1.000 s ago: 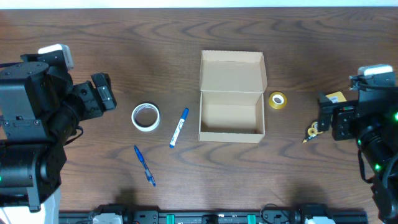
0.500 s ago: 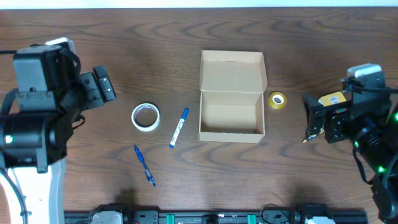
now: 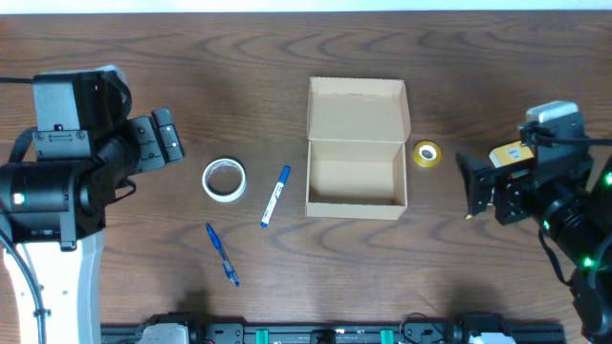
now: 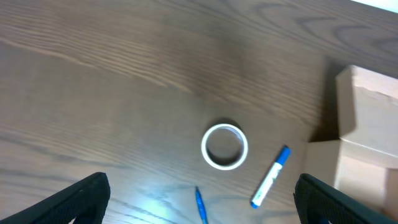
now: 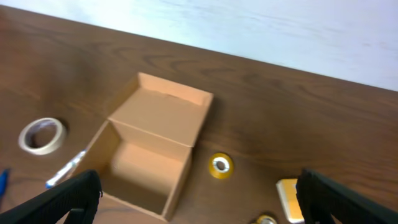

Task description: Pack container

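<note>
The left gripper [image 3: 167,137] hangs over the left side of the table, jaws spread wide and holding nothing. The right gripper [image 3: 470,183] hangs over the right side, also wide open and empty. Between them, mid-table, the cardboard box [image 3: 356,177] stands open and empty, its lid flap folded back toward the far side. A yellow tape roll [image 3: 426,154] lies just right of it. To its left lie a blue marker [image 3: 275,196] and a white tape roll [image 3: 224,180], with a blue pen [image 3: 222,254] nearer. The table [image 3: 287,57] is dark wood with a strong grain. Beyond its far edge runs a pale, blurred strip [image 5: 249,25].
</note>
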You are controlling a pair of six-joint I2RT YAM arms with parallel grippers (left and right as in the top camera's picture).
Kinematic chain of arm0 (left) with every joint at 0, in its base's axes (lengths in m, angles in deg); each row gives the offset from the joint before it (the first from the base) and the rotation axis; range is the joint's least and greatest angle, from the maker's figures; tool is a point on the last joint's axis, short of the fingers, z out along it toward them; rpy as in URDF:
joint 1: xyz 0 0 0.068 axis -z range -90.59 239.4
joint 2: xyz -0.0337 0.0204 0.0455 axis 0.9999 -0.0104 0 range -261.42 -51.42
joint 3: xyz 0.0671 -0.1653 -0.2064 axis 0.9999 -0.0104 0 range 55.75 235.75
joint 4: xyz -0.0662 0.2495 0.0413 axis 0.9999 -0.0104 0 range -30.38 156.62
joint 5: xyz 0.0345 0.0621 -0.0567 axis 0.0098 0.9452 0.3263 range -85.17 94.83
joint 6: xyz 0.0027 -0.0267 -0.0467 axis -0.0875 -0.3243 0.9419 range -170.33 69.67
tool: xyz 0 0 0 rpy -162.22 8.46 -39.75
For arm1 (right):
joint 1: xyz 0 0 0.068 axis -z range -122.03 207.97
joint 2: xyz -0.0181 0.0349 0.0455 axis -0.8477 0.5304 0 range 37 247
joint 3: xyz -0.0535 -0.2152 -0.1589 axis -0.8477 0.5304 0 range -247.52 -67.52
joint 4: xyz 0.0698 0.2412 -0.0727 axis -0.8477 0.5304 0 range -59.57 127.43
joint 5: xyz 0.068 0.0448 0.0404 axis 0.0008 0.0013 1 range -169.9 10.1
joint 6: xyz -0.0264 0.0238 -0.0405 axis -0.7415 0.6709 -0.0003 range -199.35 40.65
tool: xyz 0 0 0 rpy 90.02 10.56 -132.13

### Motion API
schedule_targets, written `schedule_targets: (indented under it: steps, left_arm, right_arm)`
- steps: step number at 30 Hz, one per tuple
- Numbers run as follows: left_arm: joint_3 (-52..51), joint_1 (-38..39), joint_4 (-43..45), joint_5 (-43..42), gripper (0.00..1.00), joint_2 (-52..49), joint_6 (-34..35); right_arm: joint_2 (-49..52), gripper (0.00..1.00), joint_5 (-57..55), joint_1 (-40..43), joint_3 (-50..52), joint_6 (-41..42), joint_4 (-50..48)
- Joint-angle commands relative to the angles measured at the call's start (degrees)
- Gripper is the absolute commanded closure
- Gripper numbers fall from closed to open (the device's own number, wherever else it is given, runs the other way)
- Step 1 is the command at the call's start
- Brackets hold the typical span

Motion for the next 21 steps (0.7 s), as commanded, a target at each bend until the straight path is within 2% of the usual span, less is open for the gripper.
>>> schedule_targets:
  steps: [1,3,8,13,15,21]
  left_arm:
    - [0.8,0.2,0.5,-3.2,0.05,0.2,0.7]
    - [0.8,0.2,1.4,-3.2,0.05,0.2,0.7]
    - [0.8,0.2,3.3,-3.2,0.04,0.2,1.9]
    - [0.8,0.2,4.6,-3.4,0.05,0.2,2.6]
    - [0.8,0.2,3.6,-3.3,0.05,0.2,2.6]
    - [0.8,0.2,-1.1,-0.1,0.05,0.2,2.6]
  right_arm:
    - [0.0,0.01,4.2,0.3,-1.0,0.8,0.6]
    - [0.5,0.01,-0.9,0.3,-1.0,3.3,1.8]
    - [6.7,0.01,-28.6,0.3,-1.0,22.2,11.9]
    - [18.2,0.01,-29.3,1.7,-1.0,29.8,16.2]
    - [24.0,0.01,-27.8,4.4,-1.0,32.6,15.6]
    - [32.8,0.01,-21.9,15.1,-1.0,37.9,11.1]
